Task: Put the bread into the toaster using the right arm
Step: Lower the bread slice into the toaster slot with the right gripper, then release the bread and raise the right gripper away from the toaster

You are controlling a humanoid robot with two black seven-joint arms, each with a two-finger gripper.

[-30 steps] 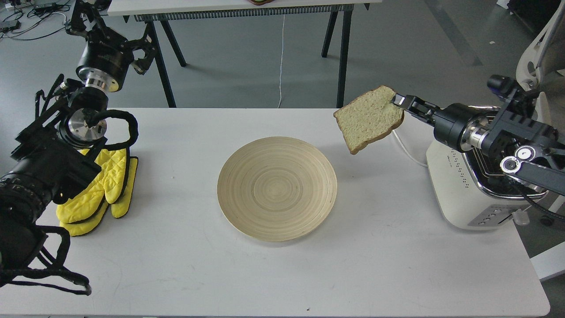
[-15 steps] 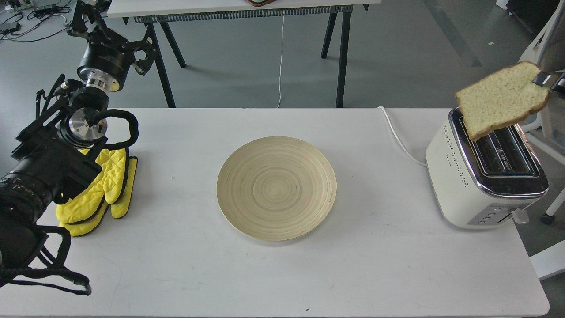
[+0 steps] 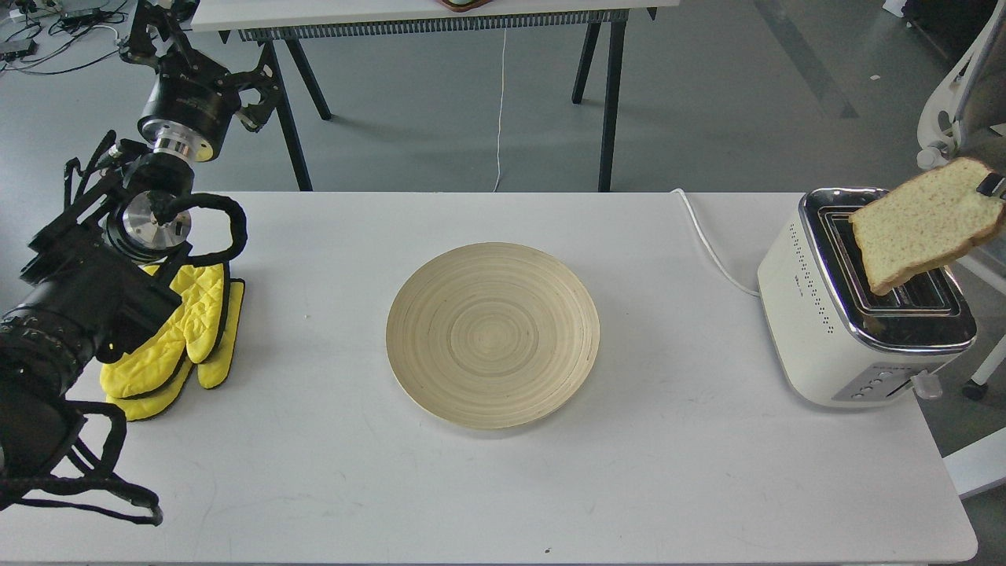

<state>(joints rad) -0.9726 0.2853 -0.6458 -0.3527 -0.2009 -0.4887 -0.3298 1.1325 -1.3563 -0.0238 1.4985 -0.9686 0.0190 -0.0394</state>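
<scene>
The bread [image 3: 923,226], a pale slice with a brown crust, hangs tilted in the air just above the chrome top of the cream-white toaster [image 3: 817,330] at the table's right end. Its lower corner is over the slots and does not seem to be inside one. My right gripper [image 3: 992,185] shows only as a dark tip at the frame's right edge, shut on the slice's upper right corner. The rest of the right arm is out of view. My left gripper [image 3: 206,64] is raised at the far left, its fingers apart and empty.
A round wooden plate [image 3: 493,336] lies empty mid-table. Yellow oven mitts [image 3: 177,338] lie under my left arm. The toaster's white cord [image 3: 711,248] runs over the table's far edge. A second table [image 3: 440,16] stands behind.
My right gripper has carried the bread from above the table left of the toaster to the right and a little up, over the toaster's top. The right arm has left the view. The left arm is still.
</scene>
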